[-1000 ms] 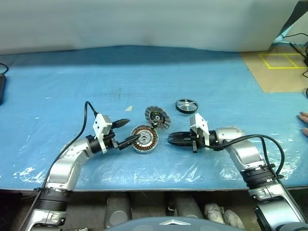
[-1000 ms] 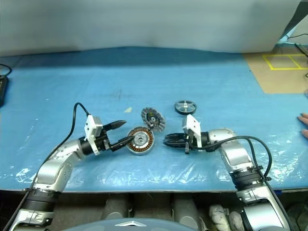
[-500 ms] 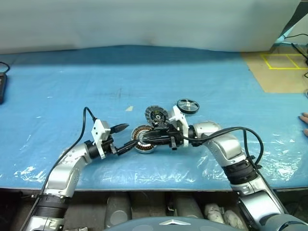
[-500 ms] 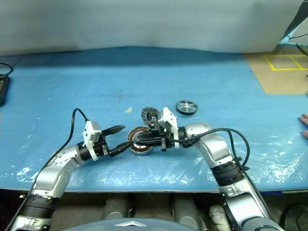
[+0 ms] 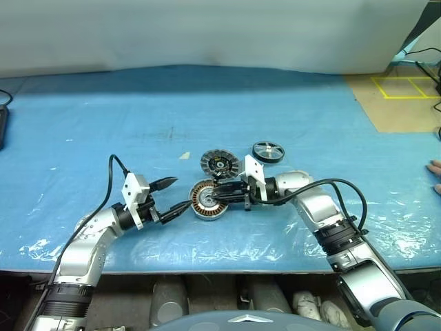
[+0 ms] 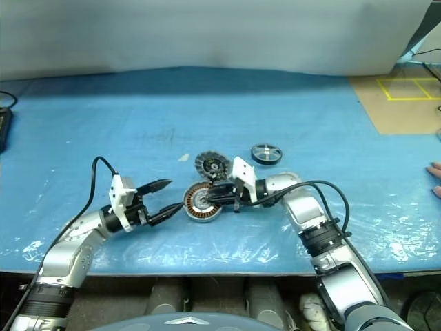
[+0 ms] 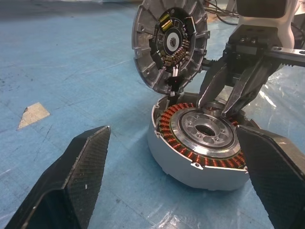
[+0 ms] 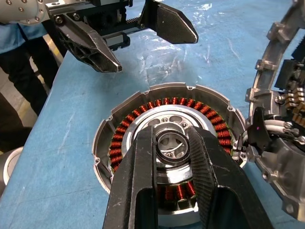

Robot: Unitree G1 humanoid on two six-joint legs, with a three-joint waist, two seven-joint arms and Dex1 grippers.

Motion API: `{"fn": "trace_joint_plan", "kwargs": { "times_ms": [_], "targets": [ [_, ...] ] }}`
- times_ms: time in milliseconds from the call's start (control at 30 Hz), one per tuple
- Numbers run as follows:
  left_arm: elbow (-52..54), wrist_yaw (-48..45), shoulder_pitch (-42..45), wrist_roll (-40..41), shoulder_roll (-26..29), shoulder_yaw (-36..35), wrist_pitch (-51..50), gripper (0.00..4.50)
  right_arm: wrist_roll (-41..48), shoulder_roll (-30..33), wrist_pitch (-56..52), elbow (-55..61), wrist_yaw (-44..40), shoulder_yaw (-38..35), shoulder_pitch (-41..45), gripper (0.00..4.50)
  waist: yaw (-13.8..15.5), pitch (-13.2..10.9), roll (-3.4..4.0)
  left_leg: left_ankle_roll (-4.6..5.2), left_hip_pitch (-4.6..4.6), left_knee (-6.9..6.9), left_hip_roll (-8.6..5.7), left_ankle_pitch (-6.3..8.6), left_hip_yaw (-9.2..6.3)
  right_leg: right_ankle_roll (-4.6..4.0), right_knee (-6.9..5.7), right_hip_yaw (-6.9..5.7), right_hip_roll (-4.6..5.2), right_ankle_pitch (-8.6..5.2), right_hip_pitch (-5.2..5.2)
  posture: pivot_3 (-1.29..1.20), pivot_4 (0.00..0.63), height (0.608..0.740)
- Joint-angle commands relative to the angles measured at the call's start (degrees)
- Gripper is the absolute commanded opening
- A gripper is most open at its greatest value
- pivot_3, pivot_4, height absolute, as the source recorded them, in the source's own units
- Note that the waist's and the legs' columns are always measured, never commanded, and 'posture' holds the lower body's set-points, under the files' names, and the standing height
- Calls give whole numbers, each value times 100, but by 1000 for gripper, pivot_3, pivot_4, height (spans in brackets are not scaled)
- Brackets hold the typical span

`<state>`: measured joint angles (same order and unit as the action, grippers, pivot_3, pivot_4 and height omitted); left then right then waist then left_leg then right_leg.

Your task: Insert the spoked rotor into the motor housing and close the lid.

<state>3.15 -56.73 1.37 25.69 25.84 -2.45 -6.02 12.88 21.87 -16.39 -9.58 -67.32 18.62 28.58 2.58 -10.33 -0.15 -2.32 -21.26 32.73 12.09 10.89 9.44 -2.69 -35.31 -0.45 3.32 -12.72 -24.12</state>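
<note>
The spoked rotor (image 5: 267, 152) lies flat on the blue table (image 5: 103, 124), hub axis upright, well behind the motor housing (image 5: 207, 199). It is judged stiff, light metal, best pinched across the rim. The left gripper (image 5: 167, 198) is spread empty; the right gripper (image 8: 174, 164) is narrowed on a small separate ring over the housing's hub

blue-covered table (image 5: 289, 103) against a pale wall (image 5: 207, 31), brown floor (image 5: 400, 103) with yellow tape.
</note>
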Motion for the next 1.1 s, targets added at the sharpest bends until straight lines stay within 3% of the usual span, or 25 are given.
{"fn": "trace_joint_plan", "kwargs": {
  "times_ms": [33, 500, 1100],
  "targets": [
    [193, -49, 13, 80, 7, -29, 99, 4434, 133, -54, 32, 235, -123, -36, 115, 554, 2, 0, 0, 0, 0, 1, 0, 0, 0, 0, -1, 0, 0, 0, 0, 0, 150, 740],
    [255, -106, -42, 103, 65, -33, 10, 4434, -279, -387, 527, -470, -101, 120, 387, 554, -2, 0, 0, 1, 3, 9, 1, 0, 0, -1, -14, 1, 0, 0, 0, 0, 150, 740],
    [229, -62, -6, 44, 62, -24, 36, 4434, -346, -313, 597, -565, -220, 125, 318, 554, 1, 1, -1, 2, 3, 22, 3, 1, 0, -1, -26, 1, 0, 0, 0, 0, 150, 740]
  ]
}}
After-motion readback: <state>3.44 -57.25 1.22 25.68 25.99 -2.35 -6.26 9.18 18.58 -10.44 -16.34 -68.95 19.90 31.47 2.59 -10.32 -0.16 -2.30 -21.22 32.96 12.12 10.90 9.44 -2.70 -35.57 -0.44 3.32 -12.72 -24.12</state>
